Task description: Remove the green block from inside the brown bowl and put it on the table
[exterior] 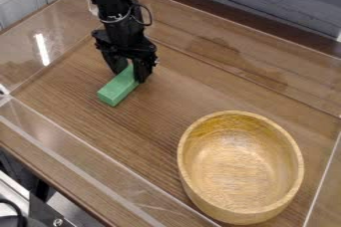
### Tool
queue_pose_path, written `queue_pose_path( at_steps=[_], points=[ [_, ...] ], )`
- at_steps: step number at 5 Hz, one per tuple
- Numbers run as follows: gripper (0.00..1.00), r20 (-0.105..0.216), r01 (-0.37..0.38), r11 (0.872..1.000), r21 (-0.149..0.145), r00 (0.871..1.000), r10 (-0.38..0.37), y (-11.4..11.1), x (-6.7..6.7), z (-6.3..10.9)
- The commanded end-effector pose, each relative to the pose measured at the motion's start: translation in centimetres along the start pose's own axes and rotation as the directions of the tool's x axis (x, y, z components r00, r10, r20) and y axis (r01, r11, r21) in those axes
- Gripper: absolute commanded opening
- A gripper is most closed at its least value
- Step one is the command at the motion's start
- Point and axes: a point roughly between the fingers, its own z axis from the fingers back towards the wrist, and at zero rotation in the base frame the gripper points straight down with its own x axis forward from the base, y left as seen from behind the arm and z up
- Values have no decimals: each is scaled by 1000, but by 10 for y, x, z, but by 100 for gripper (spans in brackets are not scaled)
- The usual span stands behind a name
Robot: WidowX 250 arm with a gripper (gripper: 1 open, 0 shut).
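1. Camera view, placement: the green block (119,89) lies flat on the table (226,67), towards its far-left corner and well apart from the brown bowl (241,164), which sits empty near the front-right corner. With the block out of the bowl and resting on the wood, the task is not yet done.
2. Same view, the gripper (132,68): it points straight down just above the block's far end. Its dark fingers are spread open and hold nothing; whether they touch the block's top I cannot tell.
3. Materials and shapes: the block is a plain, flat-sided bar in matte bright green. The bowl is round, pale tan wood with a thick rim and visible grain rings inside. The table is darker brown wood-grain, edged by low clear acrylic walls that catch reflections.
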Motion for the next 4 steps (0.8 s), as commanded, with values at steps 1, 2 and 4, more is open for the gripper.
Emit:
queue_pose_path(
  at_steps=[1,2,4],
  points=[
    [0,40,10,1000,7,999,-10,-2,13,12],
    [0,29,7,1000,0,1000,-7,-3,13,11],
    [0,8,2,1000,-14,1000,-2,-5,13,10]
  ],
)
